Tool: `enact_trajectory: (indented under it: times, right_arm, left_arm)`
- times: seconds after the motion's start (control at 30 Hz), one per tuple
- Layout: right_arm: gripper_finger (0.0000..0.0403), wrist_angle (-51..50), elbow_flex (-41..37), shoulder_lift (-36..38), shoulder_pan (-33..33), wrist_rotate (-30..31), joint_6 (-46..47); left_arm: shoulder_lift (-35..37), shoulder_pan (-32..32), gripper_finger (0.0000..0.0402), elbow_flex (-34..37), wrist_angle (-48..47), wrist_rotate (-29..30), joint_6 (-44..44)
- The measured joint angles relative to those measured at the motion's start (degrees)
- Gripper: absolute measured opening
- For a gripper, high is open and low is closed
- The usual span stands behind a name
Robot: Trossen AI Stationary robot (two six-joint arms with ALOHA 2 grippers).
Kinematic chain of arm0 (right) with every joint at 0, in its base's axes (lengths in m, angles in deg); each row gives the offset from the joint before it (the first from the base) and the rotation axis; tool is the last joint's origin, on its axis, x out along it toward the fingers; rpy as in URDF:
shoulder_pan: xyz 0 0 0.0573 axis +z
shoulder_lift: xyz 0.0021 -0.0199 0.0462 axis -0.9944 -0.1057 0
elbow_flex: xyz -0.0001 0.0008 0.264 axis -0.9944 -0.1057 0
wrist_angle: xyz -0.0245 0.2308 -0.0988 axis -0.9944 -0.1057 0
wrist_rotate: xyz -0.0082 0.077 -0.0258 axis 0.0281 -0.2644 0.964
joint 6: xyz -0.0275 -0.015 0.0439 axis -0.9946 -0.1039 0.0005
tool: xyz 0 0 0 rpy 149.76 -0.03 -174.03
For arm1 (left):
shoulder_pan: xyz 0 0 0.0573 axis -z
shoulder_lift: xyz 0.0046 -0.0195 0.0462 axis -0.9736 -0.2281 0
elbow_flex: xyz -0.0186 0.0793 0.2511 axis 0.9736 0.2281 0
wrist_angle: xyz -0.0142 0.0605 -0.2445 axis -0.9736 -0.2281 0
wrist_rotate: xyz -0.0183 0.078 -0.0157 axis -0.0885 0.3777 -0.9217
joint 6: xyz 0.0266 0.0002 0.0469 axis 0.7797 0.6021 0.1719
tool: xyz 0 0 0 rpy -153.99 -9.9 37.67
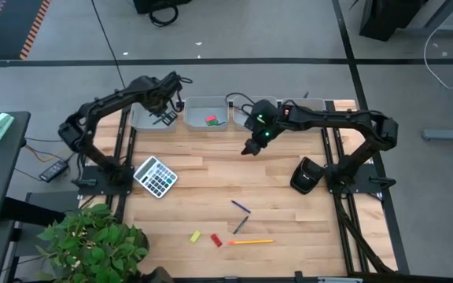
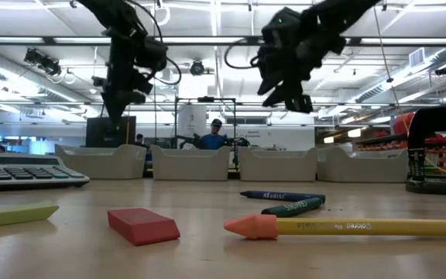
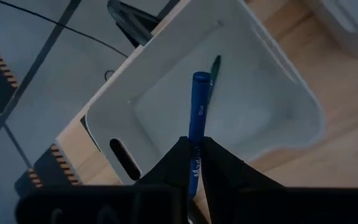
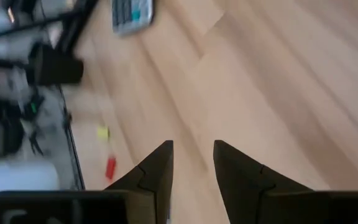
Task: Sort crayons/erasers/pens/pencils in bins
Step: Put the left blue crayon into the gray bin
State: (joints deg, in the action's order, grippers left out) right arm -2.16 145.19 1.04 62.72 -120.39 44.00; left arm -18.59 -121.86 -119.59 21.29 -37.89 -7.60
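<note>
A blue crayon point(image 3: 197, 118) is pinched upright between the fingers of the left gripper point(image 1: 163, 118), its blunt end reaching out over the far-left bin point(image 3: 278, 130) directly beyond the fingertips. A dark green crayon point(image 3: 214, 71) already lies on that bin's floor.

The next bin point(image 1: 205, 103) along the back row holds a red eraser point(image 1: 210, 119) and a green one — so sorting looks partly done.

The right gripper point(image 1: 250, 148) hovers over bare wood with its fingers spread and nothing between them. Well ahead of them, near the table's front edge, several items are left:
- a yellow eraser point(image 1: 196, 236)
- a red eraser point(image 2: 142, 224)
- a long yellow pencil point(image 1: 251, 241)
- two dark crayons point(image 2: 283, 196)

A grey calculator point(image 1: 155, 176) sits apart, below the left gripper.
</note>
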Motion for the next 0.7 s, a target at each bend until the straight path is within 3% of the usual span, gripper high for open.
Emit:
enact_trajectory:
  times: [0.23, 0.7]
  right_arm:
    - [0.0124, -12.8, 7.8, 0.0, 2.2, 3.1, -7.0]
    - [0.0124, -12.4, 17.9, 0.0, -1.5, 17.3, -4.2]
  left_arm:
    - [-5.2, -1.4, 0.0045, 0.0, 2.3, -1.4, -1.5]
    - [-12.4, -2.4, 0.0043, 0.0, 3.4, -2.8, 1.3]
